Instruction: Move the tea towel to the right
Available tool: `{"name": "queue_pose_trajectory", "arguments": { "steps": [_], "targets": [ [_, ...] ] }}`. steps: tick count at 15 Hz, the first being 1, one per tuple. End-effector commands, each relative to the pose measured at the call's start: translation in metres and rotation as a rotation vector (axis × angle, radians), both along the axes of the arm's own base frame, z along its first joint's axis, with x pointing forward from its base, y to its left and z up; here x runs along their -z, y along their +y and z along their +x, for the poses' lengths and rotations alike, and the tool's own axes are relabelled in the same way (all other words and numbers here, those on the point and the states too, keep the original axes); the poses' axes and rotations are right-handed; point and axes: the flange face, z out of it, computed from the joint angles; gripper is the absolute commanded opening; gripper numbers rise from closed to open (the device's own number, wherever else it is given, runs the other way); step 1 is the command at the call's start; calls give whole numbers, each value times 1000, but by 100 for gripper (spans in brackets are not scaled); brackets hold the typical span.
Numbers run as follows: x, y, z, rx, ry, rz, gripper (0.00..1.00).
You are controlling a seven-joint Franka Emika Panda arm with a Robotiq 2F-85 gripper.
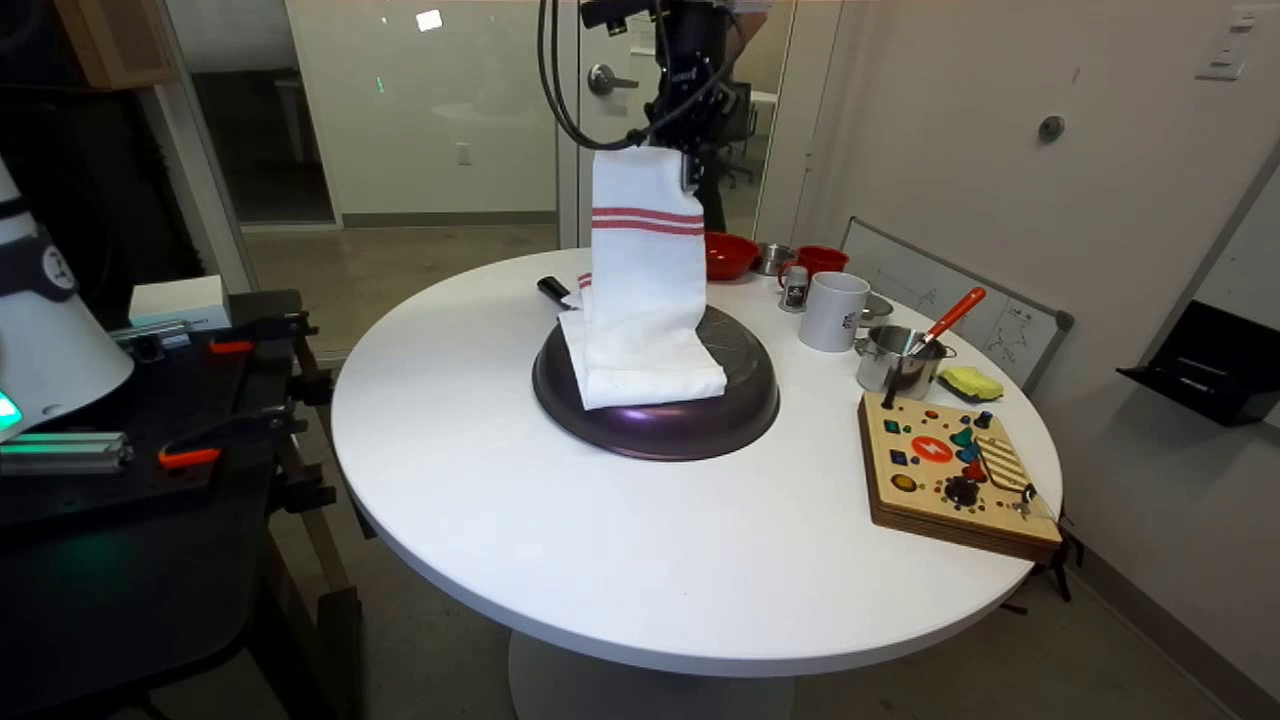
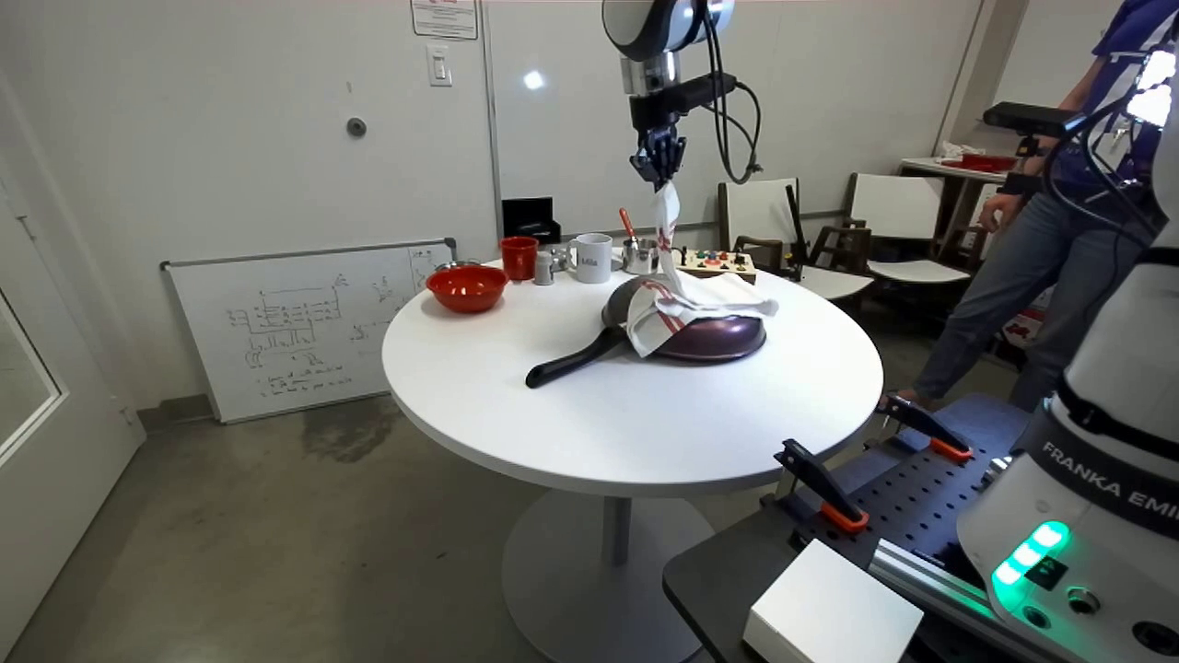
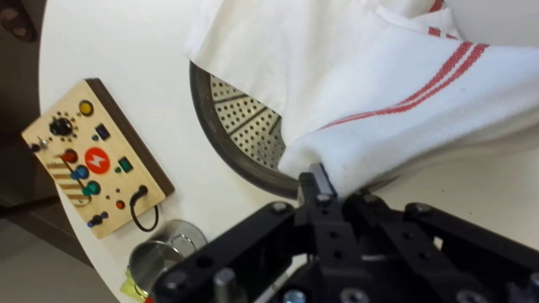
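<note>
White cloth with red stripes, the tea towel (image 1: 645, 290) hangs from the hand (image 2: 659, 182), which is pinched narrow on a gathered bit of it above the round tabletop (image 1: 600, 560). The towel's lower part lies draped over an upturned dark pan (image 1: 665, 435).

In an exterior view the raised length faces broadside, its stripes (image 1: 648, 222) running across it; in an exterior view that same part of the towel (image 2: 666, 221) is a thin upright strip. The pan's long black handle (image 2: 573, 361) lies in plain sight there, while where the towel shows broad only a short piece of it pokes out past the cloth.

The wrist view brings out a perforated metal disc (image 3: 248, 122) in the pan's base (small holes, crossed by dark lines). It also looks down on a wooden button board (image 3: 101, 164) and into a metal pot (image 3: 153, 261), with just a corner of a yellow-green sponge (image 1: 970, 384) beside it. In an exterior view a red-handled utensil (image 1: 950, 315) leans in the pot. A red bowl (image 2: 467, 288), seen in both exterior views, does not show in the wrist view.
</note>
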Motion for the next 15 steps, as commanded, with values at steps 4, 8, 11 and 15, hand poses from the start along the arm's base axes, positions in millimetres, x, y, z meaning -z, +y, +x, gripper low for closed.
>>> {"name": "queue_pose_trajectory", "arguments": {
  "steps": [4, 8, 11, 15],
  "targets": [
    [11, -47, -28, 104, 61, -132, 5],
    [19, -72, -36, 120, 86, -215, 5],
    [20, -89, -41, 150, 116, -287, 5],
    [32, -100, -49, 162, 174, -330, 5]
  ]
}}
